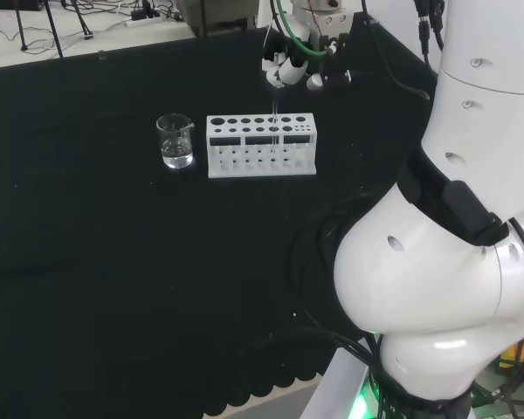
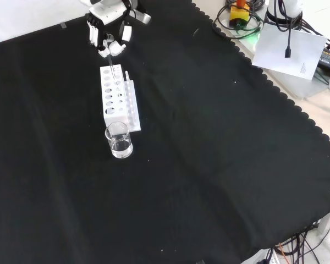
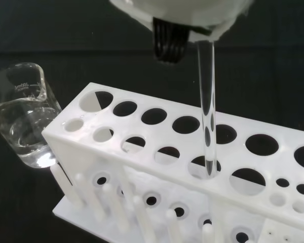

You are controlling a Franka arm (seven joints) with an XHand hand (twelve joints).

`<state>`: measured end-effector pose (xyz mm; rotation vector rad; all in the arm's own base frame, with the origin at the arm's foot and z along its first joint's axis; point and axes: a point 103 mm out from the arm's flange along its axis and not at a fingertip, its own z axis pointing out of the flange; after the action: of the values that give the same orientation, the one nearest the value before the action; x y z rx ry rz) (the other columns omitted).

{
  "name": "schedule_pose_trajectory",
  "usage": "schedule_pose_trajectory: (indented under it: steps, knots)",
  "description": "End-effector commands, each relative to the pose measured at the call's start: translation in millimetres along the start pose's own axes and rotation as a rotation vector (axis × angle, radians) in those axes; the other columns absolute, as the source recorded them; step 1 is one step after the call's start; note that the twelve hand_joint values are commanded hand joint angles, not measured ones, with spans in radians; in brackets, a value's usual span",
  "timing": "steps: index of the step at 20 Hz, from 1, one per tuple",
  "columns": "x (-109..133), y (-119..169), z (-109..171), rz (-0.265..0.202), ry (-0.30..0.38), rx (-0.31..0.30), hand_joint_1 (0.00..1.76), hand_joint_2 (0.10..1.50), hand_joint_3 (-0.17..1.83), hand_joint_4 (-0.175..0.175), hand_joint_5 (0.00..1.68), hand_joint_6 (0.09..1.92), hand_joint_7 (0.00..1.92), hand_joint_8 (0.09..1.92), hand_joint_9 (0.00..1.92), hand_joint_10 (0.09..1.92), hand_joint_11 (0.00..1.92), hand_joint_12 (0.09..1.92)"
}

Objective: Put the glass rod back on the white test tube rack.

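Robot hand (image 1: pixel 286 72) is hanging just above the white test tube rack (image 1: pixel 261 146), fingers curled in and pinching the top of the glass rod (image 3: pixel 206 111). Rod is pointing nearly straight down; in wrist view its lower tip is sitting in the mouth of one of the rack's larger holes, approx mid-row, so it's already going in. In front view the robot hand (image 2: pixel 106 38) is coming in from the top, over the far end of the rack (image 2: pixel 116 97).

Step in hand, as I'm judging it: insertion, w/ release not yet done. Next move is calling for lowering the rod straight thru the hole till it's resting on the rack's base, keeping it upright so it isn't scraping the hole edge, then opening the fingers and lifting clear w/o dragging the rod back up.

Glass beaker (image 1: pixel 175 140) w/ some clear liquid is standing just beside the rack's left end in head view, apart from it.

Surface (image 2: pixel 220 165) is lying under black cloth w/ a scalloped edge. Beyond it: cables, a sheet of white paper (image 2: pixel 289 52), pale floor.
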<state>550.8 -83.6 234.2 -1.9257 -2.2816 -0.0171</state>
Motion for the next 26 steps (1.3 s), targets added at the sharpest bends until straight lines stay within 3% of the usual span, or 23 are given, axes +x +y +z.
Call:
schedule_pose_trajectory:
  steps: [1, 4, 5, 8, 10, 12, 16, 26]
  knots:
    - [-0.5, 0.0, 8.0, 0.000, 0.018, 0.017, 1.31, 0.69, 0.75, -0.175, 1.14, 0.65, 1.12, 1.28, 1.59, 1.01, 1.65, 0.90]
    - [1.6, 0.5, 3.0, -0.008, 0.005, 0.038, 1.31, 0.66, 0.77, -0.175, 1.12, 0.73, 1.18, 1.14, 1.63, 0.99, 1.69, 0.89]
    - [2.5, 0.6, 1.7, -0.013, -0.012, 0.047, 1.36, 0.61, 0.82, -0.175, 1.04, 0.81, 1.20, 1.05, 1.65, 0.98, 1.70, 0.90]
    - [4.5, 1.0, -0.7, -0.017, -0.021, 0.064, 1.52, 0.39, 0.98, -0.175, 0.66, 0.99, 0.89, 0.99, 1.69, 0.97, 1.76, 1.02]
    - [6.0, 1.1, -1.6, -0.017, -0.019, 0.064, 1.56, 0.33, 1.03, -0.175, 0.46, 0.92, 0.72, 0.94, 1.69, 0.97, 1.78, 1.07]
    - [6.9, 1.3, -2.2, -0.016, -0.018, 0.063, 1.58, 0.30, 1.06, -0.175, 0.36, 0.79, 0.63, 0.92, 1.69, 0.96, 1.79, 1.09]
    - [7.9, 1.5, -3.4, -0.012, -0.016, 0.059, 1.59, 0.29, 1.06, -0.175, 0.34, 0.70, 0.59, 0.91, 1.69, 0.96, 1.79, 1.10]
    - [10.9, 1.9, -9.1, -0.011, -0.017, 0.056, 1.59, 0.29, 1.06, -0.175, 0.34, 0.67, 0.59, 0.90, 1.69, 0.97, 1.80, 1.11]
